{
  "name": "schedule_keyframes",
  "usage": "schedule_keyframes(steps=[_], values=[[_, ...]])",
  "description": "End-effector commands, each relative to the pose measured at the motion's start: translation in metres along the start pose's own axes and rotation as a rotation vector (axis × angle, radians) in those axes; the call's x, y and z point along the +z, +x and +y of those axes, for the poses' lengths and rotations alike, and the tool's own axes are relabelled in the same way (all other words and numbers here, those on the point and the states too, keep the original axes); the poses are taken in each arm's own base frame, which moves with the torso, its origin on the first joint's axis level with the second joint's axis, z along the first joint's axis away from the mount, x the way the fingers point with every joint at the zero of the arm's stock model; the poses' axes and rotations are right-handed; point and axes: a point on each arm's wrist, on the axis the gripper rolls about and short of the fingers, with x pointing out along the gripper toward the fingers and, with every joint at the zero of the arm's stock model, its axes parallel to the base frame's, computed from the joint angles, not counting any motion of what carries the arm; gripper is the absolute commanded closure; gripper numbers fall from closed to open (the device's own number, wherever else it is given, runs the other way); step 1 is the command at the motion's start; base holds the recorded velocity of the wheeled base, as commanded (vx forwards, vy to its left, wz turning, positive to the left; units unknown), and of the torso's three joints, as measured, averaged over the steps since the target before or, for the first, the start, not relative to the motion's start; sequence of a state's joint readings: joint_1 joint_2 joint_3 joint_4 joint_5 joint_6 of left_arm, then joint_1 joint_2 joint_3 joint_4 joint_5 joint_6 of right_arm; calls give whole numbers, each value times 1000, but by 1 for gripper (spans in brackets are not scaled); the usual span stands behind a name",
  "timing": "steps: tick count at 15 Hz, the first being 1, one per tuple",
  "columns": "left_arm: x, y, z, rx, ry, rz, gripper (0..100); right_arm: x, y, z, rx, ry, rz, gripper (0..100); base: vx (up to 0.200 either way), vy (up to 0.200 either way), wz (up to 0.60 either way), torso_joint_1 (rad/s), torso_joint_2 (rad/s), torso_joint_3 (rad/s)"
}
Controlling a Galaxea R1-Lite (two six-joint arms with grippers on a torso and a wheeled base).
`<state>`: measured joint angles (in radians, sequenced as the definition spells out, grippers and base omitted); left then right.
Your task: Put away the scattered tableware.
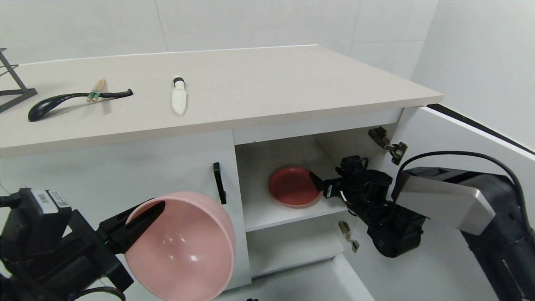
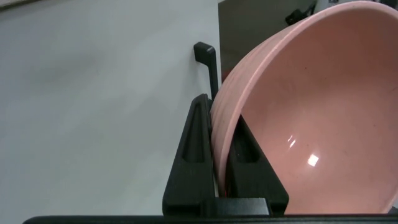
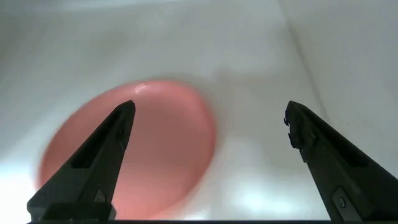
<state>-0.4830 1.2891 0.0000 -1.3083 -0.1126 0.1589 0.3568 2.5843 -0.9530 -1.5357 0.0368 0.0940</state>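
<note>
My L gripper (image 1: 144, 214) pinches the pink bowl (image 1: 188, 251) by its rim, one finger inside & one outside, so the bowl hangs tilted, low in front of the closed door (image 1: 125, 175) & just beside the open cabinet. It looks ready to go in next. My R gripper (image 3: 209, 109) is inside the cabinet, spread wide w/ nothing held, over the red plate (image 1: 292, 186) on the upper shelf (image 1: 267, 215). Left on the counter (image 1: 292, 83): black spoon (image 1: 50, 104), chopsticks (image 1: 95, 91), white knife (image 1: 179, 97).
</note>
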Motion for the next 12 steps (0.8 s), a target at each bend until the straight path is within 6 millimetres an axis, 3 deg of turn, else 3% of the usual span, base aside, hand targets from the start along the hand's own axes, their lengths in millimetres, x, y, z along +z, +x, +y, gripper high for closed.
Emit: schedule_keyframes(steps=[1,2,3,4,8,11,12], values=[[0,0,0,0,2,-1,100,40,-59,47,110,-24,27,0,0,0,0,0,0,0],[0,0,0,2,2,0,100,49,-77,57,138,-27,40,0,0,0,0,0,0,0],[0,0,0,2,2,0,100,49,-77,57,138,-27,40,0,0,0,0,0,0,0],[-1,-1,2,20,72,11,100,60,-117,71,185,-36,86,0,0,0,0,0,0,0],[-2,-15,-1,2,147,53,100,84,-186,88,283,-48,91,0,0,0,0,0,0,0],[0,-13,-3,-19,149,46,100,90,-202,84,281,-50,85,0,0,0,0,0,0,0],[9,-4,-7,-56,149,11,100,90,-213,76,255,-99,94,0,0,0,0,0,0,0]])
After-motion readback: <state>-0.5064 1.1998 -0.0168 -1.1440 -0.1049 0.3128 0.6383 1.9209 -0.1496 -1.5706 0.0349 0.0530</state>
